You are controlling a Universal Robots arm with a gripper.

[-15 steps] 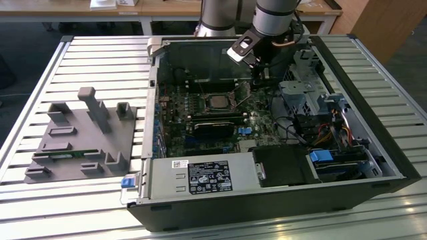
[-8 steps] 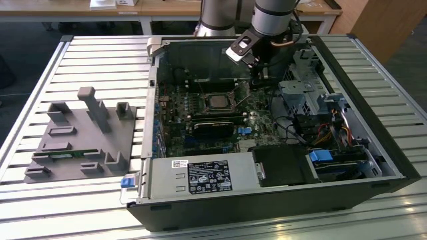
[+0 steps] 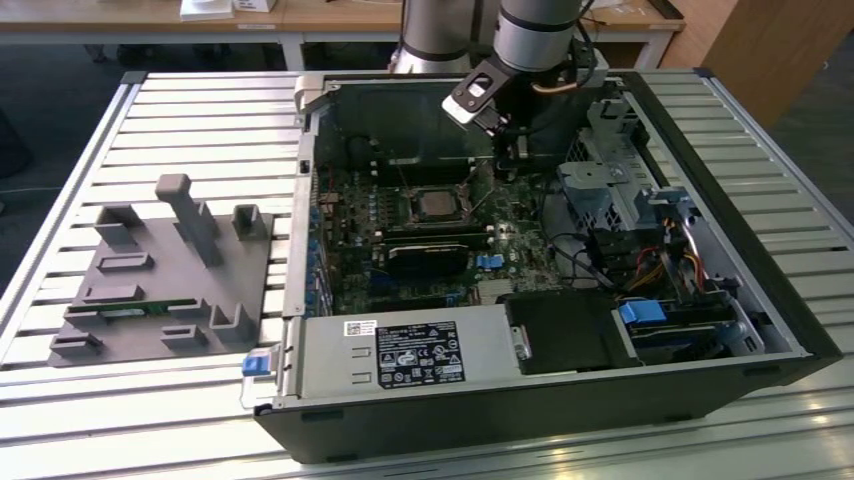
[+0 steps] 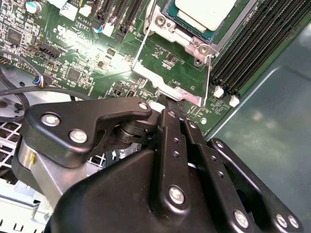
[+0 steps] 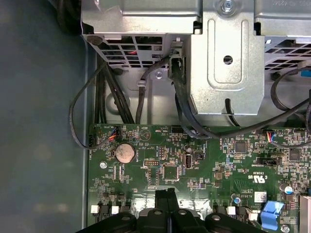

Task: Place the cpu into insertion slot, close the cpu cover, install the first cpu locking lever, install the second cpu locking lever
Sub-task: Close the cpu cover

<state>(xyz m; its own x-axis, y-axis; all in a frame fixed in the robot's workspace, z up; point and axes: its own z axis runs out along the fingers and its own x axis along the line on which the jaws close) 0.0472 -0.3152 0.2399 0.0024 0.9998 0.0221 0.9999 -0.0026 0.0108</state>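
The case (image 3: 534, 400) lies open on the slatted surface (image 3: 200, 110). The arm reaches into its far part. The cpu (image 4: 206, 12) sits in the slot (image 4: 192, 42), silver top up. The cover (image 4: 165, 85) is raised off the slot, with its free edge toward the gripper (image 4: 170, 110). The fingers (image 5: 164, 196) are pressed together, and their tips are at the cover's free edge; contact cannot be confirmed. A grey fixture (image 3: 160, 270) stands on the surface at the exterior view's left, close beside the case.
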